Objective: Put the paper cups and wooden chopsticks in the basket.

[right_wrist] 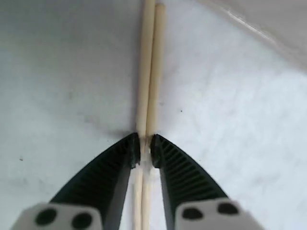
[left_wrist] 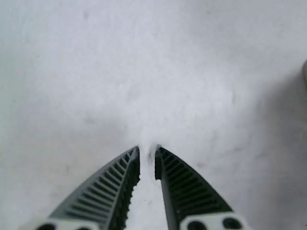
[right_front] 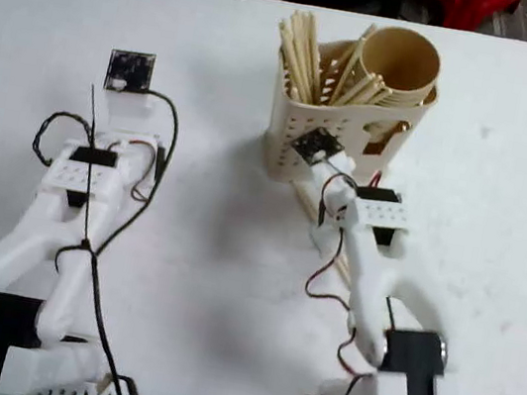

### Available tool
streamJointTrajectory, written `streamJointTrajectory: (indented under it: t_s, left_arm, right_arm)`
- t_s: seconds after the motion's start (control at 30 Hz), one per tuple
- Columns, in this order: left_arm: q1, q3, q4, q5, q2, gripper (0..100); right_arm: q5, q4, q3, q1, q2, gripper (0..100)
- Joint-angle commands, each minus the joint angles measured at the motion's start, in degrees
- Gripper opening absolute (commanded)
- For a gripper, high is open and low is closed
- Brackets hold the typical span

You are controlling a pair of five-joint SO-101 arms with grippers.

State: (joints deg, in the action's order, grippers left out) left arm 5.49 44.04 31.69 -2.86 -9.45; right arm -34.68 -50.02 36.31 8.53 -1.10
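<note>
High view: toward one o'clock we see a cream perforated plastic basket (right_front: 352,146) holding tan paper cups (right_front: 400,64) and upright wooden chopsticks (right_front: 305,59). A loose pair of pale wooden chopsticks (right_front: 302,197) lies on the white table (right_front: 205,248) by its near wall, long axis eleven to five o'clock. Left wrist view: our left gripper (left_wrist: 147,152) is closed on nothing. Right wrist view: our right gripper (right_wrist: 146,141) pinches the loose pair, which runs lengthwise between its jaws.

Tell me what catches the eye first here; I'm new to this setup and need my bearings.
The cream basket at the table's far side, bristling with upright chopsticks and stacked paper cups. Next, the right gripper closed on a loose pair of chopsticks lying on the table beside it.
</note>
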Motion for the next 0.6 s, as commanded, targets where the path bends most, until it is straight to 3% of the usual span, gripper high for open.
streamJointTrajectory:
  t_s: [0.0, 0.13, 0.27, 0.4, 0.57]
  left_arm:
    - [0.22, -1.05, -0.97, 0.18, -2.68, 8]
    - [0.22, -1.05, -0.97, 0.18, -2.68, 8]
    - [0.22, -1.05, -0.97, 0.18, -2.68, 8]
    - [0.31, -1.05, -0.97, 0.18, -2.68, 8]
    - [0.22, -0.97, -0.88, 0.18, -2.68, 8]
  right_arm:
    - [2.29, -2.86, -0.26, -0.48, -9.71, 1.6]
    - [5.19, -6.29, -0.09, -0.22, -20.00, 1.6]
    - [3.25, -8.22, 1.05, 0.48, -25.19, 1.6]
    - [-0.79, -8.13, 4.22, 0.48, -21.23, 2.5]
    - [-2.20, -1.89, 5.27, 0.04, -10.24, 14.4]
